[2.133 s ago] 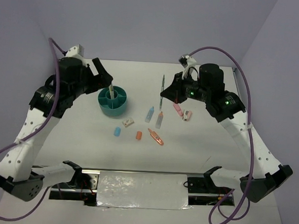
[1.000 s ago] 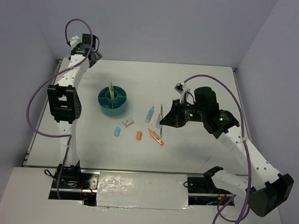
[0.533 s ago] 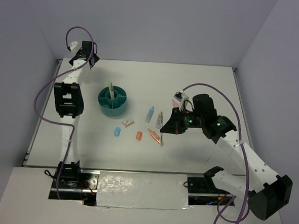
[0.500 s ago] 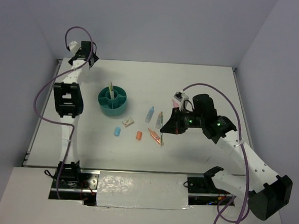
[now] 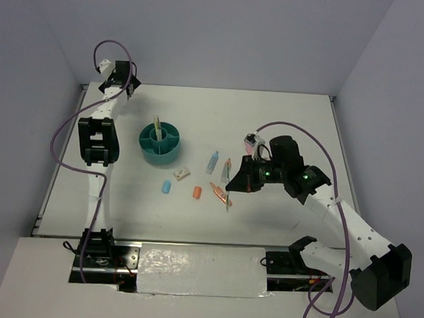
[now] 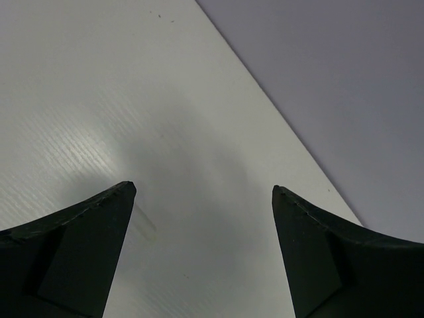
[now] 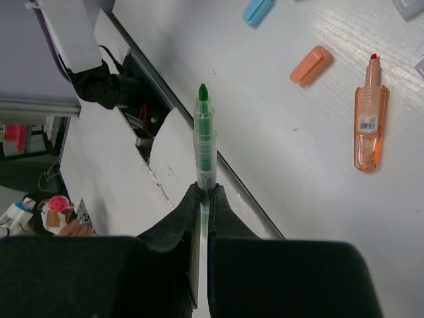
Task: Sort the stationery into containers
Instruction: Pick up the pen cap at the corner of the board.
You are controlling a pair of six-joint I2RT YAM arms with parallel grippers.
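One green-tipped pen (image 7: 204, 132), pinched in R gripper (image 7: 201, 193), orange marker (image 7: 368, 130) below it + orange cap to its left, L gripper (image 6: 202, 192) spread wide, empty

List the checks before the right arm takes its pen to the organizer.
1. Right gripper shut on green pen: ok.
2. Green pen straight in the grip: ok.
3. Left gripper open, empty, far from organizer: ok.
4. Organizer upright, one standing pen in it, room left: ok.
5. Green pen's height over orange highlighter: cannot tell.
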